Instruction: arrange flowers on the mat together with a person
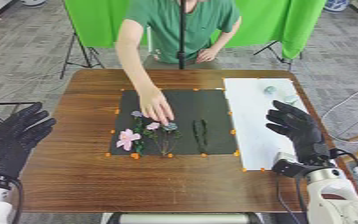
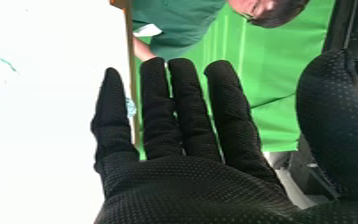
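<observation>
My left hand: (image 1: 14,142) black-gloved, upright beside the table's left edge, fingers loosely extended, holding nothing.
My right hand: (image 1: 297,131) black-gloved, above the white mat; in the right wrist view its fingers reach out straight, with the thumb spread wide from them and the palm bare.
Brown table: (image 1: 78,182) wooden, between my 2 hands, with 2 mats laid side by side.
Black mat: (image 1: 182,149) at the middle of the table, orange marks along its edges.
Pink flower: (image 1: 127,138) large, at the near left part of the black mat.
Dark green sprig: (image 1: 200,136) long and thin, lying lengthwise on the right part of the black mat.
Blue-green flower: (image 1: 170,127) between the pink flower and the sprig, near thin stems that run toward me.
Lilac flower: (image 1: 137,114) farther off than the pink flower, near the mat's left side.
Person's hand: (image 1: 156,106) reaching down from the far side, fingertips at the blue-green flower; I cannot tell whether they touch it.
White mat: (image 1: 249,117) to the right of the black mat.
Pale blue-green flower: (image 1: 270,90) toward the white mat's far end.
Person: (image 1: 193,30) in a green shirt, sitting across the table.
Green backdrop: (image 1: 95,25) hanging behind the person.
</observation>
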You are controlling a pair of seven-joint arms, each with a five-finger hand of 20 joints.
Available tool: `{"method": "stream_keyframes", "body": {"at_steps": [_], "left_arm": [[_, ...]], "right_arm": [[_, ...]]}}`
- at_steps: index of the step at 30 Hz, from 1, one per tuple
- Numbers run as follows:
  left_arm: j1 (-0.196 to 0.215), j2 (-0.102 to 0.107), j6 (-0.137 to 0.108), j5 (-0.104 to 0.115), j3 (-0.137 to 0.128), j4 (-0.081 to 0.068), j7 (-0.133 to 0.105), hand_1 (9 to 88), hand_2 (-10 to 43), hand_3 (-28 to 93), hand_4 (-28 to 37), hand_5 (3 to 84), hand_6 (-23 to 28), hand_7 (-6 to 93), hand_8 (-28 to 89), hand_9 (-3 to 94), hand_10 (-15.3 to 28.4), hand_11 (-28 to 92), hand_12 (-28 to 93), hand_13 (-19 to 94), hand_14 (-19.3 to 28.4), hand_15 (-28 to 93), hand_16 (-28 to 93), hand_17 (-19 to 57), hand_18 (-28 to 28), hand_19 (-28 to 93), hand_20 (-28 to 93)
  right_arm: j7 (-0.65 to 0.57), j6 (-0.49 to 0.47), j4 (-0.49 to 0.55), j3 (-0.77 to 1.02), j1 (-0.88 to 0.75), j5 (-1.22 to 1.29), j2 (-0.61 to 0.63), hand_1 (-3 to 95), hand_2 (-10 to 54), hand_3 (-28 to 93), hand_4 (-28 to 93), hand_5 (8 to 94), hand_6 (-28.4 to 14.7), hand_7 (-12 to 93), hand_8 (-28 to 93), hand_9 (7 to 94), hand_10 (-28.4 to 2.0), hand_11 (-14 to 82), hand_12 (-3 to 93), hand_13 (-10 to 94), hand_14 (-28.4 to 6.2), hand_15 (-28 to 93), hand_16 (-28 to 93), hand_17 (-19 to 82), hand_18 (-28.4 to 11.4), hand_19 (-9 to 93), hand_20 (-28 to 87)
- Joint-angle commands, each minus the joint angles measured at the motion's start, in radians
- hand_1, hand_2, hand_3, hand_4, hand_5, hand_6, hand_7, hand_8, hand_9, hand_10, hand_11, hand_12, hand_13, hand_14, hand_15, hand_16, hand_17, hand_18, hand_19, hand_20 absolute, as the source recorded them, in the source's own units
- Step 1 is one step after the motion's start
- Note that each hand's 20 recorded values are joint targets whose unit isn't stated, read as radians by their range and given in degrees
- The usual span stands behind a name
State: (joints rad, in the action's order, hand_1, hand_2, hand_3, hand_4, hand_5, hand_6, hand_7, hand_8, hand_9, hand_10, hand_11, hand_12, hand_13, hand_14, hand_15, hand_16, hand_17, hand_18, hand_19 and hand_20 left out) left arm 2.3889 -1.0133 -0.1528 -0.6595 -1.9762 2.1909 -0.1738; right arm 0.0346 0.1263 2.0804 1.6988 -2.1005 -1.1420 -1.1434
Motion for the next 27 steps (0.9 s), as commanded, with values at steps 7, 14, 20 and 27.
{"method": "stream_keyframes", "body": {"at_steps": [7,14,20,27], "left_arm": [[0.014,-0.007,-0.002,-0.001,-0.009,0.001,0.002,28.7,1.5,67,-20.4,38.3,4.2,20.7,-8,33.9,13.4,23,19,29,16.1,33,1,-5.5,21.0,43,14],[0.019,0.0,-0.005,0.001,-0.015,0.001,-0.002,28.8,1.4,67,-20.5,38.3,4.2,20.7,-8,33.9,13.4,23,19,29,16.2,33,1,-5.6,21.0,43,14],[0.017,0.002,-0.002,-0.002,-0.013,0.002,0.002,28.7,1.4,67,-20.4,38.3,4.2,20.7,-8,33.9,13.4,23,19,29,16.1,33,1,-5.5,21.0,43,14],[0.02,0.009,-0.009,0.0,-0.015,0.003,-0.002,28.9,1.4,67,-20.3,38.3,4.2,20.8,-8,33.9,13.4,23,19,29,16.1,33,1,-5.5,21.0,43,14]], "right_arm": [[0.011,-0.01,0.002,0.02,-0.021,-0.005,-0.003,21.3,-1.9,88,-23,42.7,-3.9,18,-11,42.3,-14.7,15.4,22.7,33,-11.8,25,27,9,-20.7,45,27],[0.029,0.023,-0.038,0.006,0.009,0.002,0.041,21.4,-1.9,88,-23,42.8,-3.9,18,-11,42.4,-14.6,15.6,22.8,33,-11.9,25,27,9,-20.7,45,27],[0.06,0.25,-0.199,-0.154,0.218,-0.14,0.221,23.2,-3.7,88,-24,43.9,-3.9,21,-13,44.0,-13.9,17.7,22.3,36,-11.1,29,25,10,-20.7,48,28],[-0.097,0.376,-0.309,-0.287,0.398,-0.727,0.382,26.2,-6.2,88,-26,45.7,-2.3,26,-15,45.6,-12.5,21.0,21.8,35,-9.0,29,23,12,-19.5,47,27]]}}
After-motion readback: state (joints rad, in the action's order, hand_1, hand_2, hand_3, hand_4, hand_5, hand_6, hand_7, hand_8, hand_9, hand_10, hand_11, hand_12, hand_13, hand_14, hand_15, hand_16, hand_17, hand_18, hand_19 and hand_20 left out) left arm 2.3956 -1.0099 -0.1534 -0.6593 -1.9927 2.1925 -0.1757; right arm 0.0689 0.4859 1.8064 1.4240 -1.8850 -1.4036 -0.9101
